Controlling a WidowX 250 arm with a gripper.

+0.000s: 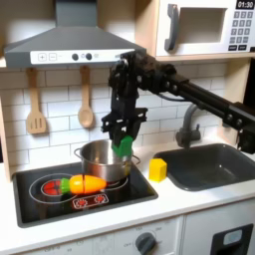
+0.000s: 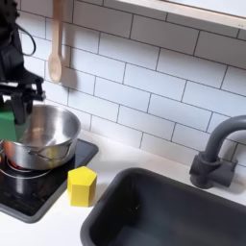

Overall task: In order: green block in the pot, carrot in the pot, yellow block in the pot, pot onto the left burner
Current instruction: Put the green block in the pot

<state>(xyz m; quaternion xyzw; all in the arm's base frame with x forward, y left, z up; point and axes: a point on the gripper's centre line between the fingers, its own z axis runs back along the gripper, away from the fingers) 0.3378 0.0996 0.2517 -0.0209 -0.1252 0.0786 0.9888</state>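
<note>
In the first exterior view my gripper [image 1: 124, 142] hangs just above the pot [image 1: 104, 159], fingers pointing down and clamped on the green block [image 1: 125, 146], which sits over the pot's right rim. The pot stands on the far right part of the black cooktop [image 1: 40, 204]. The carrot [image 1: 82, 183] lies on the cooktop just in front of the pot, leafy end to the left, partly across the left burner [image 1: 53, 186]. The yellow block [image 1: 157, 168] rests on the white counter [image 1: 189, 204] to the right of the pot, between the cooktop and the sink [image 1: 211, 165].

In the second exterior view my gripper [image 2: 18, 108] is at the left edge, with the green block [image 2: 19, 108] held at the pot's [image 2: 43, 136] far left rim. The yellow block [image 2: 82, 185] stands on the counter near the pot's right side, beside the sink [image 2: 173, 213].
</note>
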